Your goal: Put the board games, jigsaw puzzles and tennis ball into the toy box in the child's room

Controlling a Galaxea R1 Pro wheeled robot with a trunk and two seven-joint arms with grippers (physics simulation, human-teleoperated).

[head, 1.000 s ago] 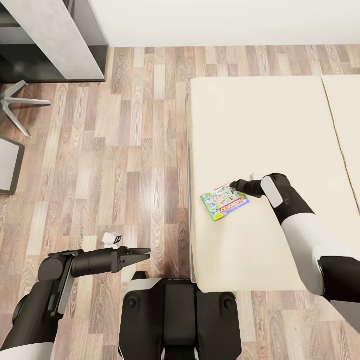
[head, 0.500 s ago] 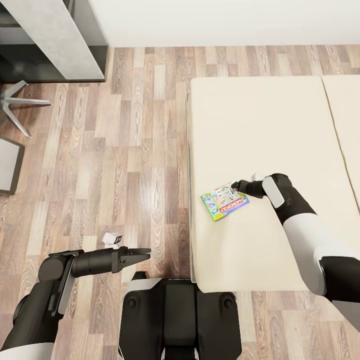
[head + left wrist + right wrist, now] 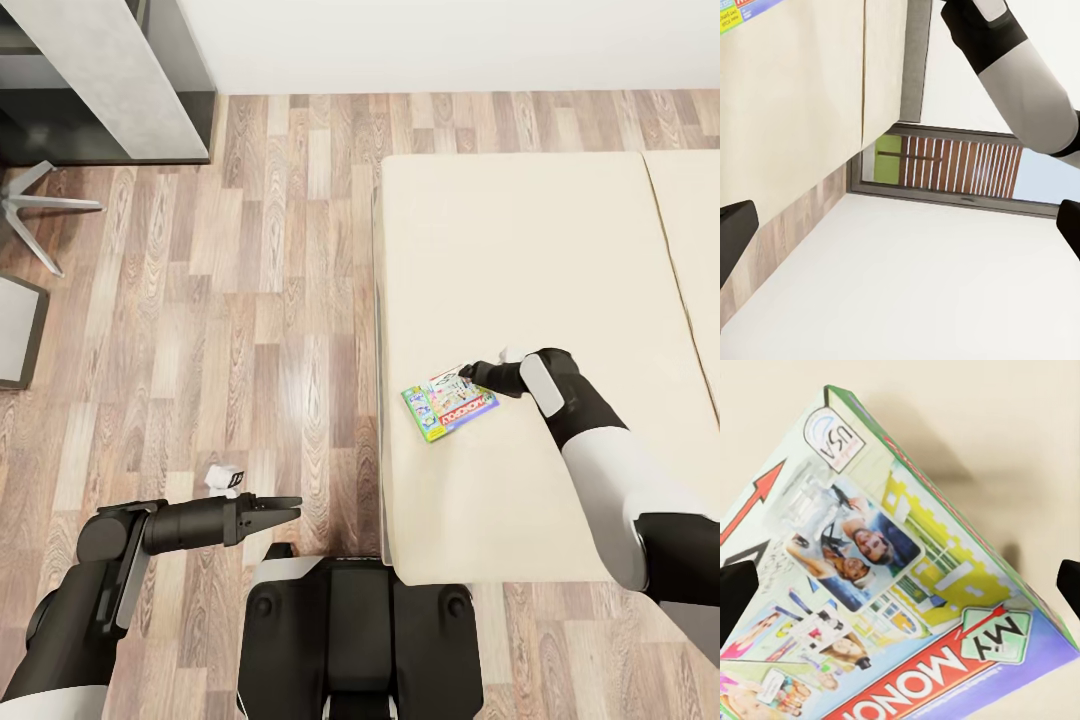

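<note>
Where the right gripper (image 3: 466,374) reaches, board game (image 3: 450,404) between parted jaws, on bed (image 3: 520,250)

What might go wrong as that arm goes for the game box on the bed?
The board game lies flat on the soft bed, so the right gripper, jaws spread wide around its corner, may struggle to get under it. It also sits near the mattress edge; a nudge might slide it onto the floor.

Right arm (image 3: 590,455): wrist and forearm shifted slightly from half a second ago, back toward the position of one second ago.
Right gripper (image 3: 466,376): tip moved only marginally, remaining at the far edge of the board game (image 3: 450,404).
Board game: no displacement observed.
</note>
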